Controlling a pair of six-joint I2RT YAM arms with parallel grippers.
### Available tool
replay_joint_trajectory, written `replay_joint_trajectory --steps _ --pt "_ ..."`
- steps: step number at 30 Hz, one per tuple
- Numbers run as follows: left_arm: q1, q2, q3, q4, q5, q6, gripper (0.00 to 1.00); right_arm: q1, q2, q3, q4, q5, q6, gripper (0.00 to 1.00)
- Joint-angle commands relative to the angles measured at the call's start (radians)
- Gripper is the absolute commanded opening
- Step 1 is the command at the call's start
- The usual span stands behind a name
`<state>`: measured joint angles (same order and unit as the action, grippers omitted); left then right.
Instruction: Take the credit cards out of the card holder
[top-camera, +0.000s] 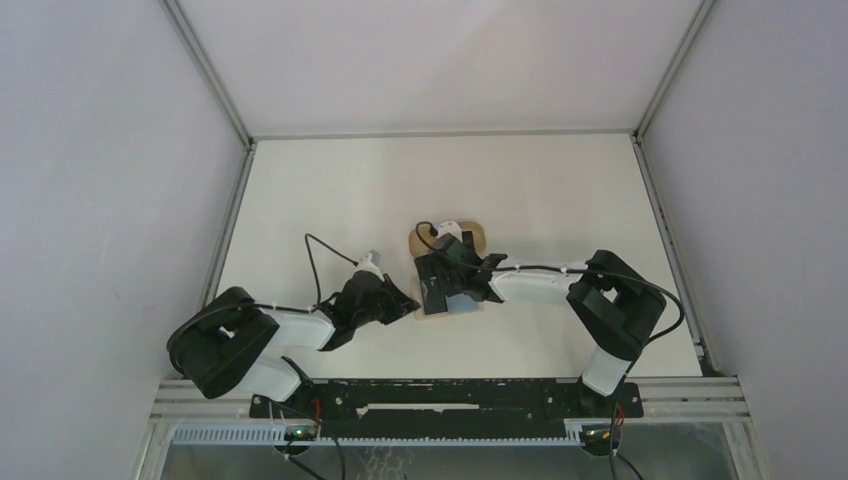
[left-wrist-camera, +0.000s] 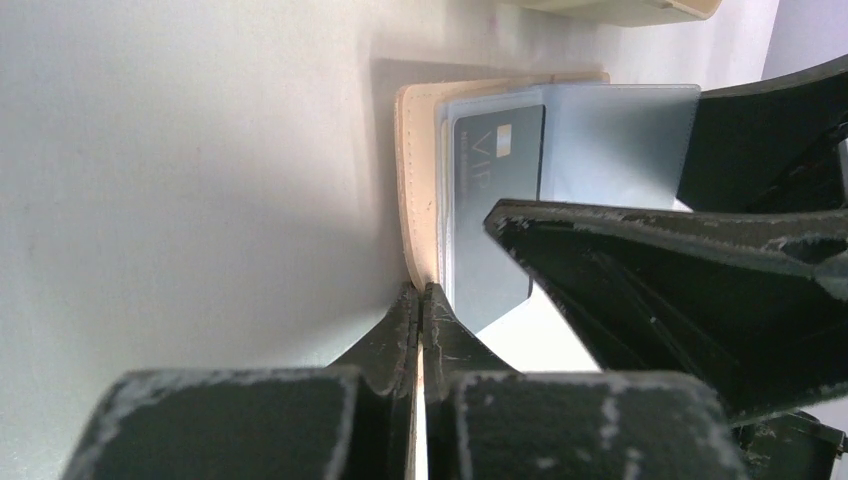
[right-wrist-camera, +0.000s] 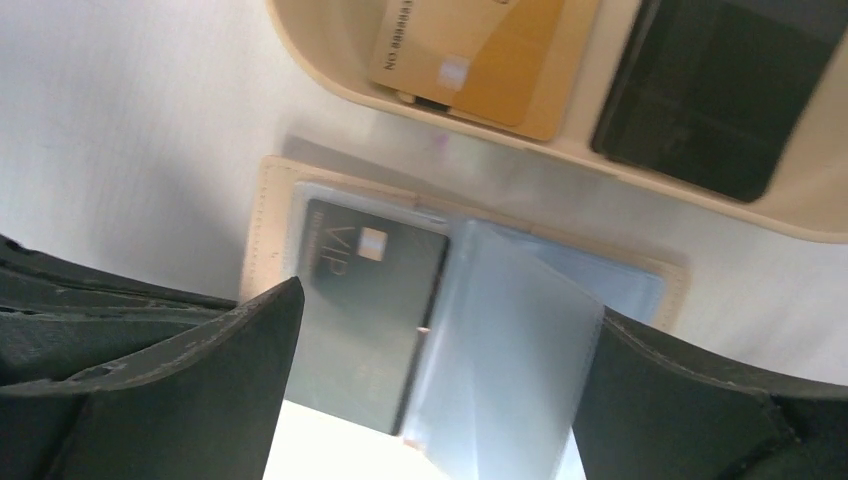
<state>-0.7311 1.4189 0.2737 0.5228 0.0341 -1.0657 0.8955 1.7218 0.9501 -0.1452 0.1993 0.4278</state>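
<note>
Over in tray (right-wrist-camera: 330, 62), gold card (right-wrist-camera: 470, 50) + black card (right-wrist-camera: 720, 90) are out; VIP card (right-wrist-camera: 365, 300) left in card holder (right-wrist-camera: 265, 220), R gripper (right-wrist-camera: 450, 305) wide, L gripper (left-wrist-camera: 420, 300) pinched shut.

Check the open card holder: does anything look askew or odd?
One clear sleeve stands fanned up off the open card holder instead of lying flat. A dark VIP card sits in the sleeve beside it. Nothing looks damaged.
</note>
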Motion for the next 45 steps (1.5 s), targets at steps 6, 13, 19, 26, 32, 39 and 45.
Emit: replay_joint_trajectory --steps 6,13,19,26,32,39,45 --pt "-0.005 0.005 -0.023 -0.073 -0.023 0.021 0.0 -0.054 -0.152 -0.04 0.022 0.148 -0.081 1.0" --pt "-0.006 0.02 -0.02 -0.083 -0.03 0.023 0.0 -0.074 -0.228 -0.224 0.291 -0.276 -0.033 0.98" --pt "-0.006 0.036 -0.027 -0.073 -0.03 0.014 0.0 -0.155 -0.121 -0.316 0.536 -0.601 0.105 0.86" --pt "-0.005 0.059 -0.022 -0.072 -0.031 0.007 0.0 -0.178 -0.03 -0.328 0.591 -0.647 0.154 0.85" --pt "-0.006 0.079 -0.026 -0.061 -0.031 0.002 0.0 -0.19 0.035 -0.331 0.648 -0.696 0.232 0.84" --pt "-0.004 0.094 -0.024 -0.058 -0.031 0.003 0.0 -0.27 0.091 -0.378 0.734 -0.787 0.374 0.84" --pt "-0.006 0.105 -0.025 -0.059 -0.031 0.003 0.0 -0.313 0.078 -0.395 0.711 -0.867 0.389 0.84"
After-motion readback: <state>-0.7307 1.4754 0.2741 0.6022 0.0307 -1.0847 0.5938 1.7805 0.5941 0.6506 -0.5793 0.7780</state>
